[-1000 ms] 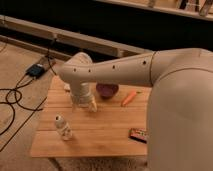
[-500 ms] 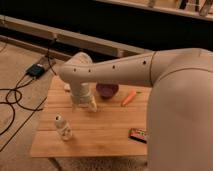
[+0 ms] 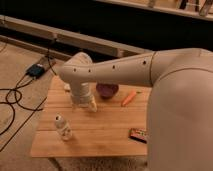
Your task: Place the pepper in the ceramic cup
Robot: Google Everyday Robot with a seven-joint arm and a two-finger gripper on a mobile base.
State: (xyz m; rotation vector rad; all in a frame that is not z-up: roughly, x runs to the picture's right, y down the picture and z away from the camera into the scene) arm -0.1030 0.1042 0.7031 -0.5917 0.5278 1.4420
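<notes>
The pepper (image 3: 128, 98), slim and orange, lies on the wooden table (image 3: 107, 130) just right of a dark purple bowl. My arm reaches in from the right across the table's back half. The gripper (image 3: 86, 105) points down at the table left of the bowl, open, with nothing between its fingers. It stands well left of the pepper. The ceramic cup (image 3: 67, 88) is mostly hidden behind the wrist; only a white edge shows at the arm's left side.
The purple bowl (image 3: 107, 90) sits between gripper and pepper. A clear plastic bottle (image 3: 63, 128) stands near the table's front left. A flat dark bar (image 3: 138, 134) lies at the front right. Cables (image 3: 15, 100) and a black box (image 3: 36, 70) lie on the floor to the left.
</notes>
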